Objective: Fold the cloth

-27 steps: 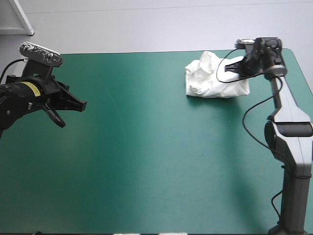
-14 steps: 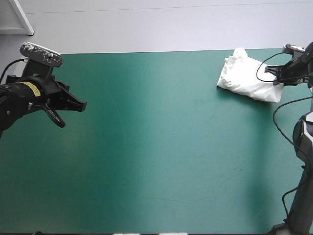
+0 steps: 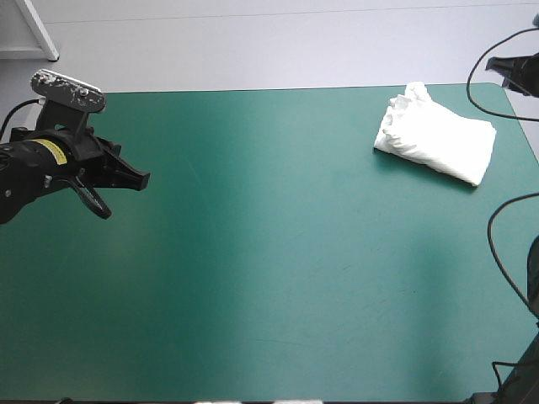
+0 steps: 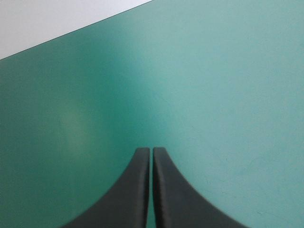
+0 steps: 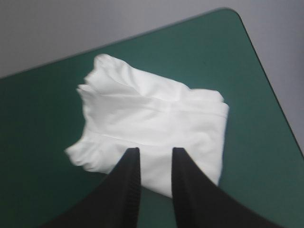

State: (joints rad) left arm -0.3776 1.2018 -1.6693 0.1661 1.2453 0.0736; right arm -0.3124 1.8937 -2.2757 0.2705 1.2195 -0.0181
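The white T-shirt (image 3: 436,141) lies as a folded bundle at the table's far right corner, resting on the teal-green cover. My right gripper (image 3: 498,66) is raised beyond that corner, clear of the cloth. Its wrist view looks down on the T-shirt (image 5: 152,126), and the right gripper (image 5: 154,154) is open with a narrow gap and holds nothing. Over the table's left side my left gripper (image 3: 139,178) hovers, far from the cloth. In its own view the left gripper (image 4: 151,151) is shut over bare cover.
The teal-green cover (image 3: 269,252) stretches bare from the left arm across to the bundle. The table's rounded far right corner (image 5: 232,12) sits just past the T-shirt, with the right edge close beside it.
The right gripper dragged the bundle rightward toward the far corner, then let go and pulled back up past the corner. The left arm has barely moved.
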